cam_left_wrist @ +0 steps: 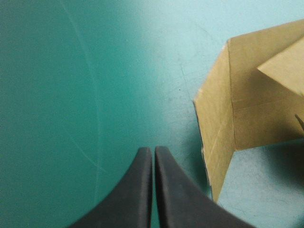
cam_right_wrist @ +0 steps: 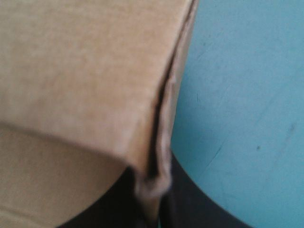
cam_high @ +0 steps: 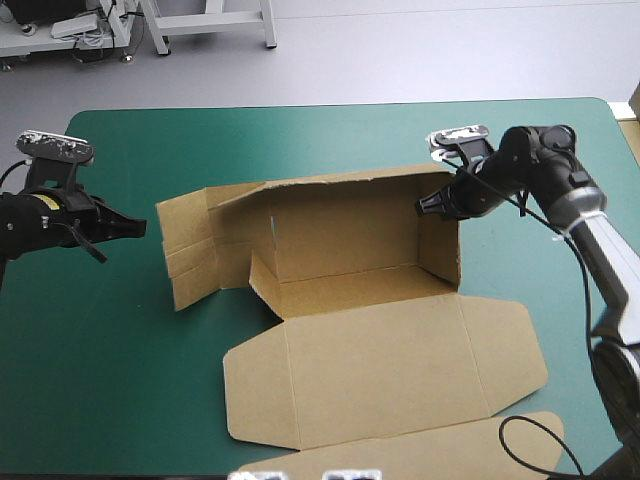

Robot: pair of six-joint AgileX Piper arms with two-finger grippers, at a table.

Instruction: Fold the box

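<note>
The brown box (cam_high: 350, 250) lies mid-table with its back wall and right wall raised and its lid (cam_high: 380, 365) flat toward the front edge. My right gripper (cam_high: 428, 205) is at the top of the right wall near the back corner, shut on the box. In the right wrist view the board's edge (cam_right_wrist: 161, 142) runs down between the black fingers (cam_right_wrist: 194, 199). My left gripper (cam_high: 138, 228) hovers over the teal-green cover to the left of the box, shut with nothing in it. In the left wrist view it (cam_left_wrist: 153, 151) points past the box's left flap (cam_left_wrist: 223, 123).
The box's left side flaps (cam_high: 190, 245) lie spread, partly lifted, toward my left gripper. A curved tuck flap (cam_high: 430, 445) reaches the table's front edge. Bare teal-green cover (cam_high: 100, 350) stretches at the front left and along the far edge.
</note>
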